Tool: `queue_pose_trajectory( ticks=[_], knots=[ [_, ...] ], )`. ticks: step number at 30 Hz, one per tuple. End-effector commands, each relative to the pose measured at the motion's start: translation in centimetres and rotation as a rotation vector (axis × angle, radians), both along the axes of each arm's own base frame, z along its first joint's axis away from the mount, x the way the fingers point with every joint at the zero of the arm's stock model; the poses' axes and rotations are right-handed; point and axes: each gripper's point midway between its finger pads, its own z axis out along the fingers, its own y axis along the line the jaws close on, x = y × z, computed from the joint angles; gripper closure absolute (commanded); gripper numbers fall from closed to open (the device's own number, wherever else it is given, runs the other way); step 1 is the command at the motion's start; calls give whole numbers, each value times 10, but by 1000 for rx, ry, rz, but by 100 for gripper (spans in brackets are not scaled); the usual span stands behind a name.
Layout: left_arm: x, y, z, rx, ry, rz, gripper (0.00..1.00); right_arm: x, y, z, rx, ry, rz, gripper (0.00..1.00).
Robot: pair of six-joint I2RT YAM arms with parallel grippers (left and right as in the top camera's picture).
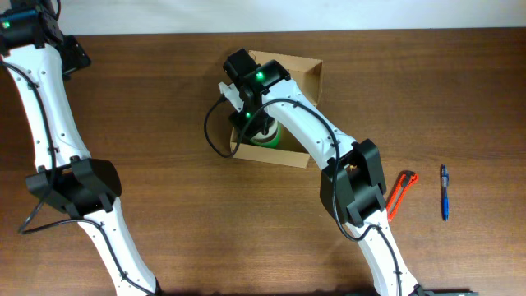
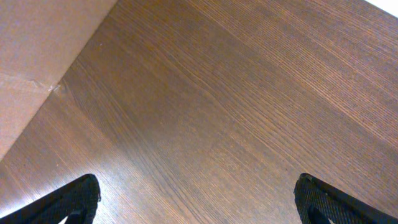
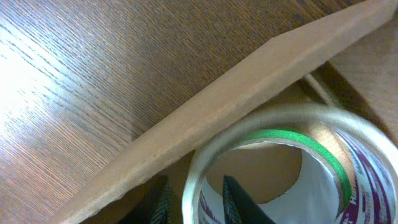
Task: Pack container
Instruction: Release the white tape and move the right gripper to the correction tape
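The container [image 1: 316, 86], a tan cardboard box, stands open at the table's back centre. Inside it lies a tape roll [image 1: 269, 136] with a green edge. My right gripper [image 1: 253, 122] reaches down into the box over the roll. In the right wrist view the roll's wall [image 3: 189, 180] stands between the right gripper's [image 3: 196, 190] fingers, with a small gap on each side, so the jaws are open. The box wall [image 3: 217, 118] runs just beside them. My left gripper [image 2: 196, 199] is wide open over bare wood with nothing between its fingers.
An orange-handled tool [image 1: 401, 191] and a blue pen [image 1: 444, 191] lie on the table at the right. A black cable [image 1: 212, 131] loops beside the box's left side. A tan flat surface [image 2: 37, 56] fills the left wrist view's upper left corner.
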Motion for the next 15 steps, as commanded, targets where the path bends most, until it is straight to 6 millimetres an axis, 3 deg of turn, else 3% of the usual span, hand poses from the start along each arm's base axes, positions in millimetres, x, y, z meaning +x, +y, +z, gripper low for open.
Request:
queue_pose_trajectory(
  ticks=[1,7,11,15],
  knots=[
    [-5,1,15,11,-22,-6,0,5,-1,-1,-10,-19,-1,68],
    [-5,1,15,11,-22,-6,0,15,-11,9,-30,-62,-31,66],
    [-5,1,15,11,-22,-6,0,25,-16,40,10,-124,-51,63],
    [-5,1,15,11,-22,-6,0,31,-29,83,42,-203,-79,60]
  ],
)
